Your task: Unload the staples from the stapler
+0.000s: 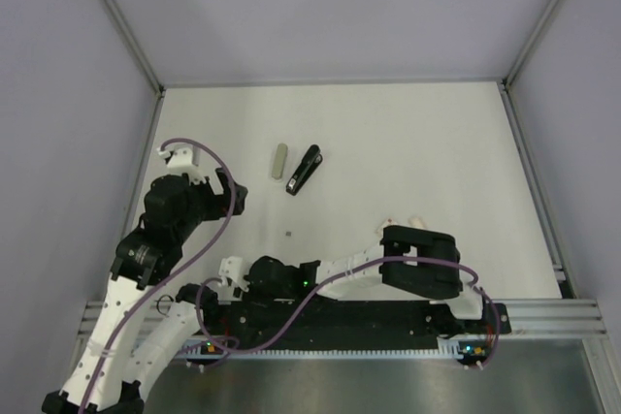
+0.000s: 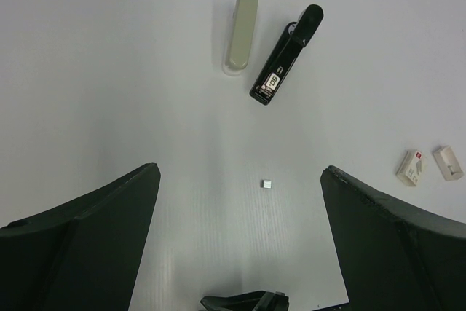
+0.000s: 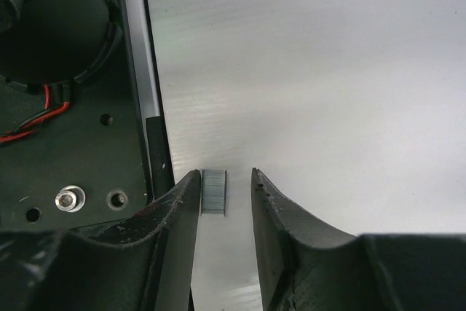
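The black stapler (image 1: 304, 170) lies on the white table, slanted, beside a grey-green bar (image 1: 280, 160). The left wrist view shows the stapler (image 2: 285, 56) far ahead of my left gripper (image 2: 240, 169), which is wide open and holds nothing. A tiny piece of staples (image 2: 268, 183) lies between its fingers, lower down on the table. My right gripper (image 3: 224, 176) hovers low by the near edge, jaws narrow. A short strip of staples (image 3: 213, 191) lies between them, against the left finger (image 3: 182, 202), with a gap to the right finger.
Two small white boxes (image 2: 412, 167) (image 2: 448, 162) lie right of the stapler, just beyond the right arm's elbow (image 1: 419, 257). The dark base plate (image 3: 73, 151) sits right beside the right gripper. Grey walls enclose the table on three sides.
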Robot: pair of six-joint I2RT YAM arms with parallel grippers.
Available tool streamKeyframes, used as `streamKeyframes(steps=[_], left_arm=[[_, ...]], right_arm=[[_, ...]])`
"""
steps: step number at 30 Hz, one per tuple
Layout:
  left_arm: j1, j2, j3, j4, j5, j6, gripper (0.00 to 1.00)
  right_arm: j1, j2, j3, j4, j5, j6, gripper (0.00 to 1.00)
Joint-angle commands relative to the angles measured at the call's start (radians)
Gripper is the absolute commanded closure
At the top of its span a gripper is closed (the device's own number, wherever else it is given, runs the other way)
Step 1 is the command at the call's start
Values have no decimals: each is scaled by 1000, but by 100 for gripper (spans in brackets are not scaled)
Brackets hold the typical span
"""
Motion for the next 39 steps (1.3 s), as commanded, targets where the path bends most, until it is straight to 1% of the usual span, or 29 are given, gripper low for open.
streamKeyframes(steps=[1,4,13,17,23,26,27,29,33,36,39], left_arm=[[-1,9,-8,56,9,9,1],[-3,13,-8,62,11,11,1],[-3,24,-12,71,17,11,1],[-3,26,-12,76,23,9,1],[-1,33,-22,85,35,14,1],[-3,35,-32,87,34,18,1],[-3,38,-32,88,37,20,1],[-3,36,-37,90,38,21,1],[-3,33,-42,87,43,25,1],[-3,27,-40,80,46,25,1],[-3,23,-42,74,57,26,1]], right_arm=[[-13,14,21,0,13,6,67],[-12,17,21,-6,14,6,69],[-19,-29,-18,-20,60,-2,70],[-22,-123,-62,-33,95,-8,71],[-36,-274,-119,-109,186,-5,71],[-64,-342,-162,-118,175,15,70],[-71,-360,-173,-121,162,23,69],[-82,-370,-174,-135,119,21,62],[-82,-319,-119,-182,59,14,51],[-84,-278,-104,-158,-32,6,46],[-85,-246,-107,-124,-66,-26,43]])
